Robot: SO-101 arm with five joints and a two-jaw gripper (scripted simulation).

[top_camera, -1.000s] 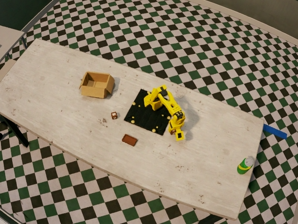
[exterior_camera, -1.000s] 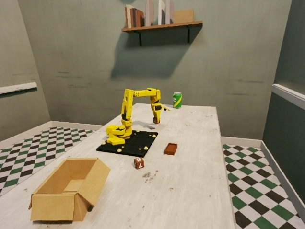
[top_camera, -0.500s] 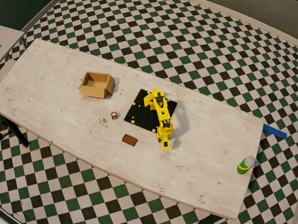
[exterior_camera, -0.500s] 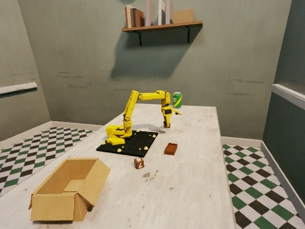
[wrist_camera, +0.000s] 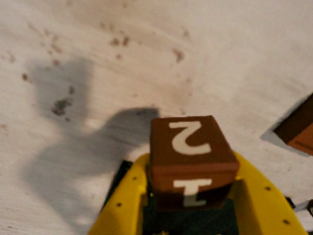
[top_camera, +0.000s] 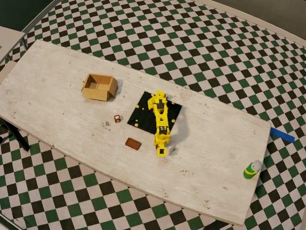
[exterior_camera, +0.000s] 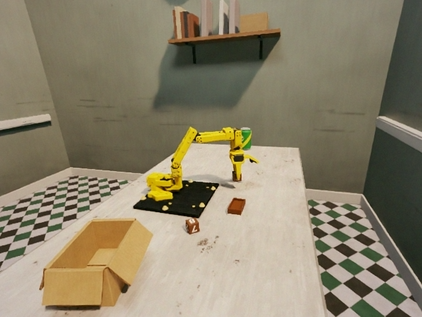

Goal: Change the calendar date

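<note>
Yellow plastic-looking links make up the robot arm, which reaches out from a black base board over the pale, stained worktop. At its end the gripper points down, its fingers only a little apart and closed on a brown cube. The wrist view shows a white 2 on one face of that cube and a white 1 on the face below it, with a yellow finger on either side. The held cube hangs above the worktop, its shadow lying off to one side.

The small reddish-brown tray stands on the worktop near the held cube but apart from it, with neither cube in it. A second brown cube rests on the worktop between the open cardboard box and the tray, touching neither. It has an 8 on top and, in the exterior view, a 7 on a side face. A green can with a yellow band stands well apart, near the worktop's far end in the exterior view.

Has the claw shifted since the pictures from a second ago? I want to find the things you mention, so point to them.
Yes. In the top view, the claw (top_camera: pixel 158 146) (exterior_camera: pixel 237 177) (wrist_camera: pixel 192 168), shut on a brown cube (exterior_camera: pixel 239 176) (wrist_camera: pixel 190 143), has swung closer to the tray (top_camera: pixel 133 144) (exterior_camera: pixel 236 206) (wrist_camera: pixel 302 129), which lies where it did.
</note>
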